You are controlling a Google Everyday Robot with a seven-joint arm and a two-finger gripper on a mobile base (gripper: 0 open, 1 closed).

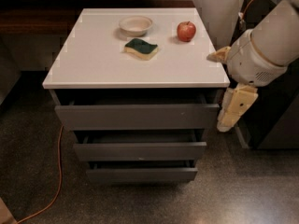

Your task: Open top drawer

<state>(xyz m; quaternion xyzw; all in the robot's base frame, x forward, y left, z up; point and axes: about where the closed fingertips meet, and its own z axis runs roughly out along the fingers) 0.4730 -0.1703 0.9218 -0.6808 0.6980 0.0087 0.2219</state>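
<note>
The top drawer [138,116] is the widest grey front, just under the white tabletop [93,64]. A dark gap shows above its front, and its inside is hidden. My gripper [223,88] hangs at the cabinet's front right corner, beside the right end of the top drawer. One cream finger [236,107] points down next to the drawer's right end. The other [218,55] lies by the tabletop's right edge. The fingers stand wide apart and hold nothing.
A shallow bowl [136,25], a green and yellow sponge [141,48] and a red apple [186,31] sit on the tabletop. Two narrower drawer fronts [140,150] lie below. An orange cable [57,171] runs over the floor at left. Dark furniture [275,125] stands at right.
</note>
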